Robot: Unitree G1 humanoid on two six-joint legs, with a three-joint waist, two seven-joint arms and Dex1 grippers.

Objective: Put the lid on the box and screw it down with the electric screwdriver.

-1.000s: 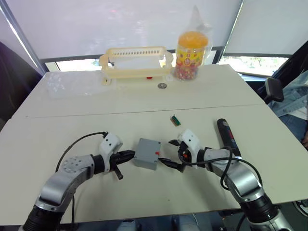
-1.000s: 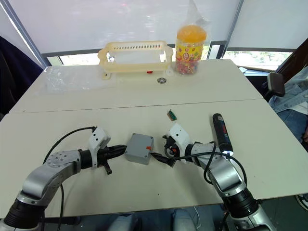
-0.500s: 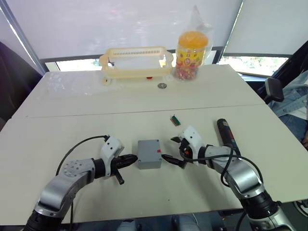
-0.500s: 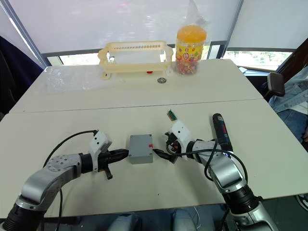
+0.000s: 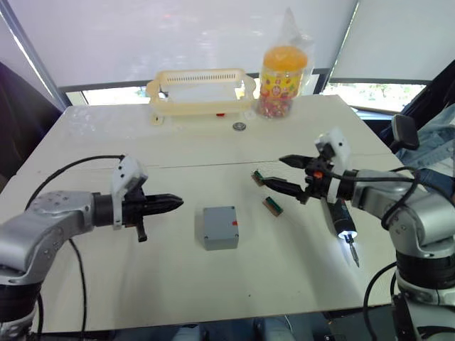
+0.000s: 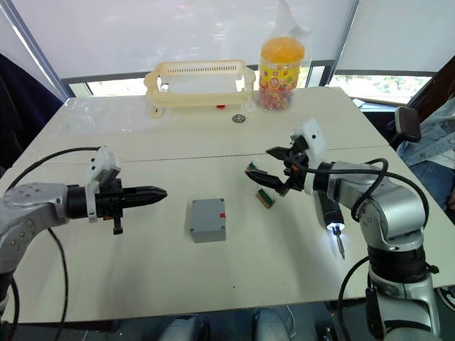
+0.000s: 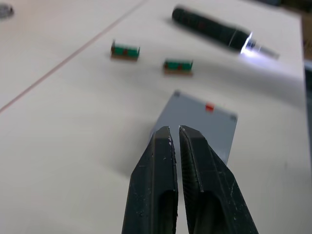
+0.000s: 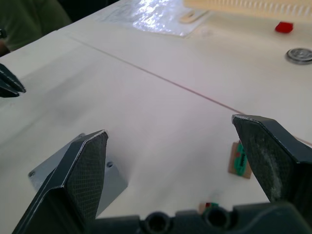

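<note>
The grey box [image 5: 220, 227] lies flat in the middle of the near table, a small red mark on its right edge. A flat grey face with small corner holes closes its top [image 7: 204, 124]; I cannot tell the lid apart from the box. My left gripper [image 5: 178, 202] hovers left of the box, shut and empty, pointing at it. Right of the box and farther back, my right gripper [image 5: 277, 174] is raised and wide open, holding nothing. The electric screwdriver [image 5: 340, 217] lies on the table under my right arm, its tip light on and its bit toward the near edge.
Two small green and brown parts [image 5: 259, 177] [image 5: 271, 206] lie between the box and my right gripper. At the back stand a cream basket [image 5: 202, 91], a jar of sweets [image 5: 283, 71], a round metal piece [image 5: 239, 126] and clear plastic film [image 5: 92, 121]. A person's sleeve [image 5: 442, 142] is at the right edge.
Both grippers have drawn back from the box, the left one leftwards, the right one up and to the right. The box now lies flat and alone. A second green part has come into sight.
</note>
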